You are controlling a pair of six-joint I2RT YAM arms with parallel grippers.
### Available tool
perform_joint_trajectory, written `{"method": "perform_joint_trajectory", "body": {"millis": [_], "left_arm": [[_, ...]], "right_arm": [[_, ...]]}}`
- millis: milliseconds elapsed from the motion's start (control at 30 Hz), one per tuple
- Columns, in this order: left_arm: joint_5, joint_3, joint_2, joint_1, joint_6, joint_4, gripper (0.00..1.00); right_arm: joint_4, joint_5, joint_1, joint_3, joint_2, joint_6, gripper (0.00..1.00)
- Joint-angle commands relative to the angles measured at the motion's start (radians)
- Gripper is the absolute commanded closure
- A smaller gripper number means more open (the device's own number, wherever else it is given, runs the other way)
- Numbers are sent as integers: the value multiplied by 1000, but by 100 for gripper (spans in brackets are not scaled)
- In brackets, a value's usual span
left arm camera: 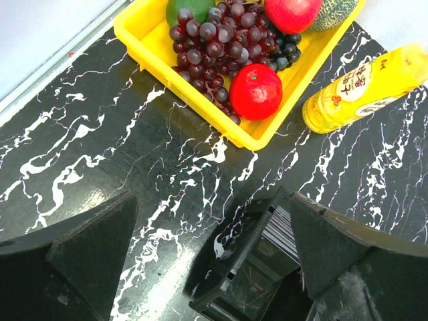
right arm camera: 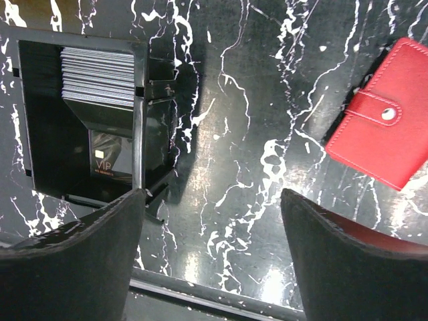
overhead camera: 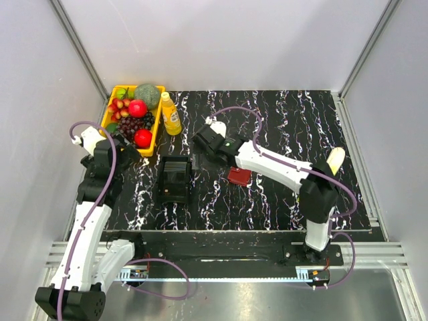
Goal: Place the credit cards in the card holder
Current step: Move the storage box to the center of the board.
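Seen from above, my left tool point(overhead camera: 126, 150) sits over the table point(overhead camera: 287, 114) by the near corner of the yellow fruit tray point(overhead camera: 107, 115), with a yellow bottle point(overhead camera: 170, 114) just to that tray's right. My right tool point(overhead camera: 204, 142) reaches over the middle of the table, beyond the far right corner of the black box tray point(overhead camera: 175, 180). The red card holder point(overhead camera: 239, 176) lies flat on the table beside my right forearm, to the right of the black box tray and not touching it.

My left wrist camera shows the left tool spread as wide as it goes, with marbled table and a corner of the black box tray showing between its fingers point(left arm camera: 87, 261); it holds nothing. The black box tray's corner shows low in the frame, and the pale edges of the credit cards point(left arm camera: 284, 231) show inside it. Dark grapes point(left arm camera: 214, 47) and a red fruit point(left arm camera: 255, 91) fill the yellow fruit tray further off.

My right wrist camera shows the right tool just as wide open and holding nothing. The credit cards are stacked in the black box tray's upper compartment (a dark card marked VIP point(right arm camera: 107, 160) lies below them). The card holder is snapped shut at the right edge of the frame, well apart from the tray.
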Motion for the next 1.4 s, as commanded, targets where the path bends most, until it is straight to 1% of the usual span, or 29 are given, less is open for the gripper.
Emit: {"method": "perform_joint_trajectory", "body": {"millis": [0, 67, 167, 267, 533, 600, 700, 733, 900, 933, 1033, 1100, 1167, 1200, 1367], "left_arm": [[-30, -9, -16, 4, -19, 27, 1], [-32, -18, -17, 5, -19, 27, 1], [-30, -24, -16, 5, -20, 27, 1], [-24, -24, -8, 4, -20, 27, 1], [-12, -27, 2, 4, -20, 27, 1], [-10, -29, 4, 4, -22, 27, 1], [-10, -30, 6, 4, -23, 27, 1], [-7, -29, 6, 5, -23, 27, 1], [-4, -32, 9, 4, -23, 25, 1], [-6, -33, 10, 4, -25, 27, 1], [-3, -32, 16, 4, -25, 27, 1], [2, -30, 21, 4, -25, 27, 1], [3, -30, 24, 5, -25, 27, 1], [5, -29, 24, 4, -25, 27, 1], [8, -29, 24, 4, -25, 27, 1]], "right_arm": [[-15, 10, 37, 82, 68, 48, 17], [-12, -6, 43, 117, 105, 58, 21], [-9, -16, 50, 184, 157, 69, 20], [24, -7, 60, 197, 177, 97, 20], [29, 0, 65, 241, 260, 140, 25], [26, 13, 65, 252, 275, 134, 31], [28, 24, 65, 260, 292, 133, 35], [28, 25, 65, 261, 298, 135, 38], [28, 20, 67, 292, 332, 127, 38], [28, 19, 65, 298, 340, 126, 42], [23, 17, 65, 326, 361, 126, 43], [18, 19, 67, 345, 378, 123, 47], [5, 20, 67, 362, 390, 121, 48], [5, 22, 67, 364, 396, 117, 52], [-17, 22, 67, 385, 423, 109, 52]]}}
